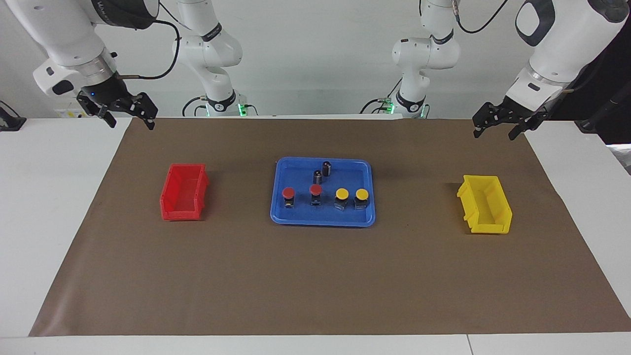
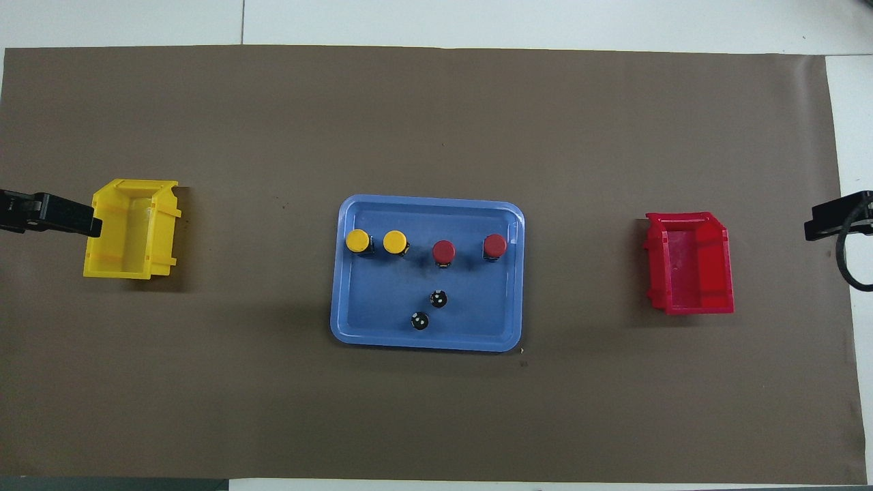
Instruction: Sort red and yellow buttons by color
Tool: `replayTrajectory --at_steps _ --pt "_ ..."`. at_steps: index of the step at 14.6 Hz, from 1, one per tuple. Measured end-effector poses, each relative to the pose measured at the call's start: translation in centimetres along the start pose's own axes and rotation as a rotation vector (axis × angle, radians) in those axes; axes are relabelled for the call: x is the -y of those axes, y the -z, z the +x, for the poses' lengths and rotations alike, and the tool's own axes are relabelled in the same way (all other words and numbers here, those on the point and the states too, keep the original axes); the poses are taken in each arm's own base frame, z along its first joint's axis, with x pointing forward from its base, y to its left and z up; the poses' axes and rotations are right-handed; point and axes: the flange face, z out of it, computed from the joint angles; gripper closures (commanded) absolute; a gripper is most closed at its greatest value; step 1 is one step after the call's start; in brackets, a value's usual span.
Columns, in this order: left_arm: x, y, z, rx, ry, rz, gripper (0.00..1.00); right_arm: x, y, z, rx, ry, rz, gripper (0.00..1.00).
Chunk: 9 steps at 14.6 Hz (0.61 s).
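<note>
Four small push-buttons stand in a row on the shallow blue plastic tray (image 1: pixel 323 220) at the middle of the brown table mat (image 1: pixel 315 286), each a round flat cap on a stubby black body. The two red-capped buttons (image 1: pixel 288 193) (image 1: pixel 315 190) sit toward the right arm's end of the tray, the two yellow-capped buttons (image 1: pixel 341 194) (image 1: pixel 362 194) toward the left arm's end. All four stand upright and apart from one another. Nearer to the robots on the same tray stand two dark capless cylinders (image 1: pixel 326 168) (image 1: pixel 317 176), close together.

An open red plastic bin (image 1: pixel 183 192) lies off the tray toward the right arm's end, an open yellow plastic bin (image 1: pixel 484 204) toward the left arm's end.

The right gripper (image 1: pixel 127 117) hangs in the air over the mat's edge, its fingers spread and holding nothing. The left gripper (image 1: pixel 498 125) hangs likewise over the mat's edge at its own end, also parted and empty. From overhead only the grippers' dark tips show, cut off at the frame's sides, and the buttons' black bodies are mostly hidden under their caps.
</note>
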Motion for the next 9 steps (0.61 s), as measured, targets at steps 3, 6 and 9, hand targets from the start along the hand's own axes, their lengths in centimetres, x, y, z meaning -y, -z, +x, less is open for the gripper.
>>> replayTrajectory --at_steps 3,6,9 --pt "0.0 0.0 0.0 0.0 0.0 0.0 0.0 0.02 -0.03 0.0 0.001 0.024 0.0 0.0" --pt "0.0 0.0 0.0 0.0 0.0 0.0 0.0 0.04 -0.04 0.0 0.001 0.028 0.0 0.0" --pt "0.0 -0.01 -0.02 0.001 0.0 0.0 0.0 0.06 -0.04 0.01 0.001 0.029 0.0 0.0"
